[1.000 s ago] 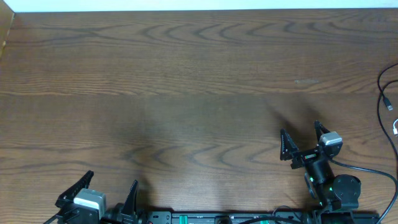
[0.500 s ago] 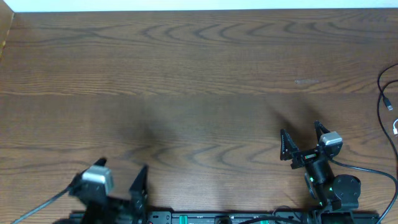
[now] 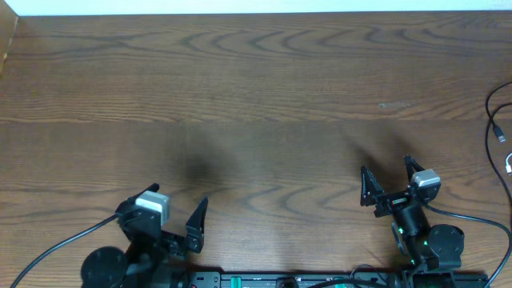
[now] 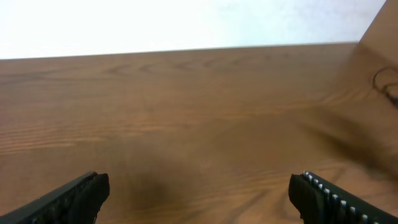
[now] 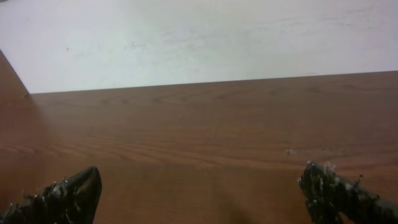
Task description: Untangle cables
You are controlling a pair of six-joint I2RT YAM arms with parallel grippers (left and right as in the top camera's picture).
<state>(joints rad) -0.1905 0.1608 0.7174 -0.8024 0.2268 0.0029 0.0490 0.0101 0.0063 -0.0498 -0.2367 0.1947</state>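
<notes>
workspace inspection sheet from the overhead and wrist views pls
surface: wooden table, bare across the middle
job's things: black cord and white cord end at the far right edge, mostly cut off by the frame; tangling cannot be judged
clutter: nothing seen
grippers: left gripper open, holding nothing; right gripper open, holding nothing; both near the front edge
cables: right arm wire trails off to the right; left arm wire trails off to the left
surroundings: pale surface beyond the far edge

- Overhead camera is looking straight down on the wooden table (image 3: 256,96).
- Both wrist cameras are looking low across it toward its far edge, sharing its middle surface.
</notes>
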